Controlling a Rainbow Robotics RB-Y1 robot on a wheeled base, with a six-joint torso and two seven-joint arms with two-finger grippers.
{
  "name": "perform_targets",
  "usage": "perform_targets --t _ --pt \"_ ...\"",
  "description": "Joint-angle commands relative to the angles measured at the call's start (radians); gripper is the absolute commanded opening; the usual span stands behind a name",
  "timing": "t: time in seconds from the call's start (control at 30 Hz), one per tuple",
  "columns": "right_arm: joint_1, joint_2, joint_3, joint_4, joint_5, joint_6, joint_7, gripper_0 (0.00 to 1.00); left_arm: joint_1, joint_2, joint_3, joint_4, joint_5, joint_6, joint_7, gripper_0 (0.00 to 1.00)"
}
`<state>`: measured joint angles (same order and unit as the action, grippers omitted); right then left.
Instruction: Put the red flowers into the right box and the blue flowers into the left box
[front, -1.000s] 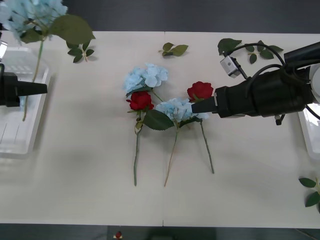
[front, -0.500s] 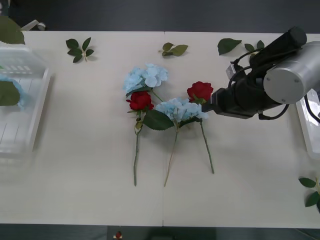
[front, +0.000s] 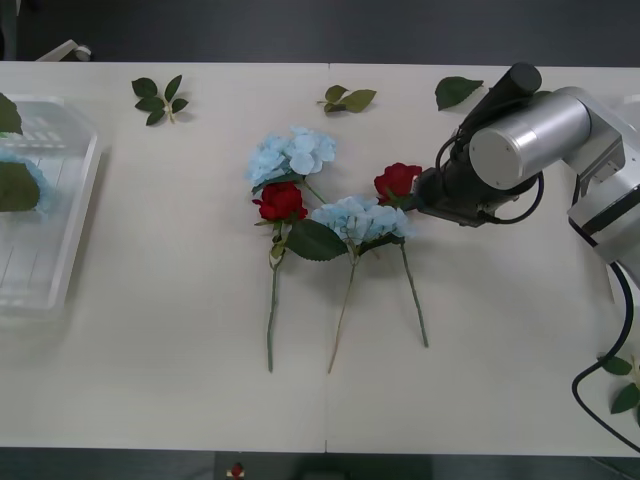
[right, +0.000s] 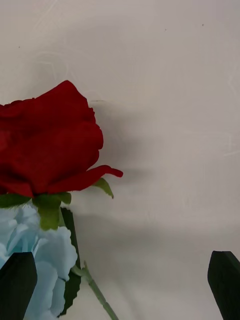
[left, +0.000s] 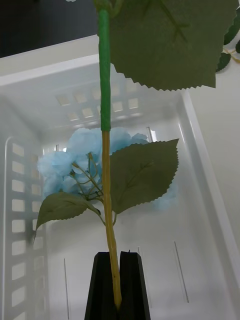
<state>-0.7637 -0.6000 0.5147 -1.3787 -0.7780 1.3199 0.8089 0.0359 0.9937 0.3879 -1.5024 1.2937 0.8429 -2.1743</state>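
Swinging my right arm round over the last second, I have brought the right gripper (front: 412, 200) in low against the red rose (front: 399, 181) on the right of the pile; its fingers (right: 18, 285) are spread wide in the right wrist view, with the bloom (right: 47, 142) just ahead of them and nothing caught between them yet. A second ago the arm lay flatter and farther right, so this is an approach closing in, not a grasp.

On the other side, the left arm has pulled out of the front view. A second ago it held a blue flower high at the tabletop's left corner. Now the left gripper (left: 116, 280) is clamped tight on that hydrangea's stem (left: 105, 150) directly over the left box (front: 75, 200), where another blue hydrangea (left: 92, 150) already lies. I judge that one is ready to drop.

On the tabletop (front: 500, 380) three more wait in the middle: a second red rose (front: 281, 202) and two blue hydrangeas (front: 291, 154) (front: 360, 220), the lower one touching the rose I am after. That crowding is my worry: closing too low could pinch blue petals along with the red.
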Motion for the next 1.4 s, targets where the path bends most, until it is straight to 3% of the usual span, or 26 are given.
perform_targets --t 0.03,0.43,0.5,0.63,0.67,0.77,0.8,1.03,1.17,1.4 --pt "-0.063 0.029 0.051 0.063 0.022 -0.044 0.029 1.00 0.010 -0.056 0.003 -0.019 -0.065 -0.054 0.022 0.00" --pt "-0.106 0.120 0.119 0.208 0.057 -0.142 0.049 1.00 0.056 -0.121 -0.043 -0.019 -0.085 -0.160 0.013 0.02" --pt "-0.111 0.129 0.120 0.222 0.062 -0.149 0.052 1.00 0.055 -0.121 -0.043 -0.019 -0.085 -0.160 0.010 0.09" --pt "-0.121 0.140 0.136 0.247 0.066 -0.166 0.055 1.00 0.056 -0.121 -0.043 -0.019 -0.083 -0.162 0.010 0.44" --pt "-0.121 0.141 0.136 0.247 0.065 -0.168 0.053 0.90 0.056 -0.121 -0.043 -0.019 -0.082 -0.160 0.010 0.47" --pt "-0.121 0.141 0.136 0.247 0.065 -0.169 0.053 0.05 0.056 -0.121 -0.043 -0.019 -0.080 -0.160 0.010 0.55" --pt "-0.123 0.143 0.136 0.247 0.065 -0.168 0.055 0.00 0.056 -0.121 -0.043 -0.019 -0.077 -0.160 0.010 0.57" --pt "-0.123 0.141 0.136 0.247 0.059 -0.177 0.055 0.00 0.041 -0.119 -0.031 -0.056 0.053 0.008 0.001 0.84" --pt "-0.123 0.140 0.136 0.247 0.059 -0.179 0.055 0.00 0.012 -0.118 -0.031 -0.142 0.087 0.117 0.007 0.84" --pt "-0.121 0.086 0.136 0.208 0.019 -0.177 0.087 0.00 -0.149 -0.118 -0.092 -0.191 0.107 0.274 0.096 0.84"
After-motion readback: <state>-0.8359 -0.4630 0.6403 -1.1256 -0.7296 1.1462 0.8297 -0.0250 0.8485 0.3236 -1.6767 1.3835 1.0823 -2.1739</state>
